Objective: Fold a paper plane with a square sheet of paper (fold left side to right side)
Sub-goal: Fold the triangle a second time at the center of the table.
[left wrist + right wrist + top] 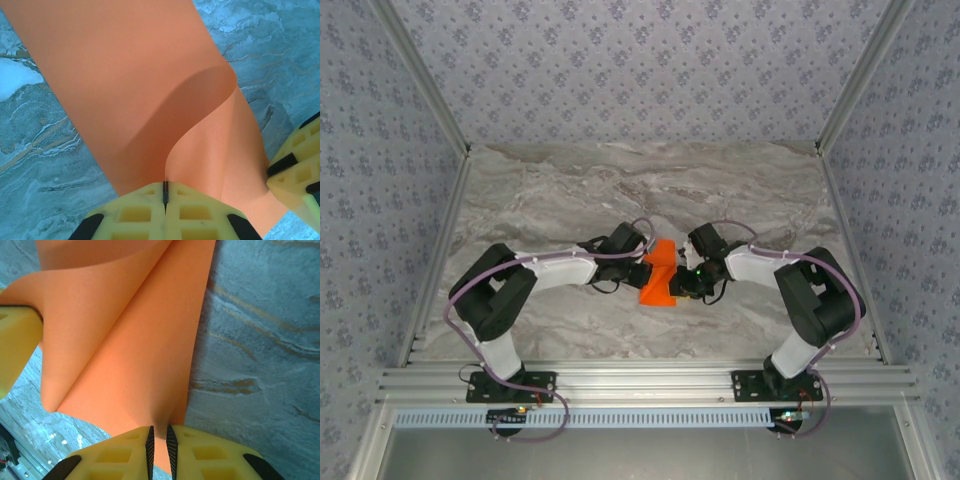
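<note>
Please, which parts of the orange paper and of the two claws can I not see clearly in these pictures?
- Left wrist view: the left claw hides the edge it pinches of the square sheet of paper. The picture's top edge cuts off the far part.
- Right wrist view: the right claw hides part of the sheet. The sheet runs out at the top.
- Top view: the sheet is too small to read its creases, and both claws cover its sides.

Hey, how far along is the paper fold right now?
Done: left gripper pinches the paper. In hand: it bows in a curl, not pressed flat. To do: meet the edges, press the crease, likely further plane folds.
</note>
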Motion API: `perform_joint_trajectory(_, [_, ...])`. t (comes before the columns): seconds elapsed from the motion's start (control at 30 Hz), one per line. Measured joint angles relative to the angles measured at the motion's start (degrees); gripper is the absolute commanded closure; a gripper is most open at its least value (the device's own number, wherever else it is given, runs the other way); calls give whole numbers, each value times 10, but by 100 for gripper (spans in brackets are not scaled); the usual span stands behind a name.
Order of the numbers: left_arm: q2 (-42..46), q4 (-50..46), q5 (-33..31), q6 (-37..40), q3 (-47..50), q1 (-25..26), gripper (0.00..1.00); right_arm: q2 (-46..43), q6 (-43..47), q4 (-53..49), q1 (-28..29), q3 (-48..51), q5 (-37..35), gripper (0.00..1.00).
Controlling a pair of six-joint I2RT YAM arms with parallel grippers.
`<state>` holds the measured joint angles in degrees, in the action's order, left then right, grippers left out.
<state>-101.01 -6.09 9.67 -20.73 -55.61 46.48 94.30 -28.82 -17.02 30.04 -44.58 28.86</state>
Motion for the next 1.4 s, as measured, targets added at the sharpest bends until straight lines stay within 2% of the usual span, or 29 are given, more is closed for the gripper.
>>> perform_joint_trajectory(0.8, [-23,3,4,2,-1,0,96,0,2,-1,-1,-1,5,82])
perform_joint_trajectory(0.97, [-23,3,4,2,-1,0,96,-27,4,2,-21,10,23,83])
perform_joint_trajectory(1.13, [-23,3,4,2,-1,0,96,-42,-14,57,-39,12,56,84])
perform_joint_trajectory(1.4, [-23,3,4,2,-1,0,96,12,-51,125,-29,-23,80,85])
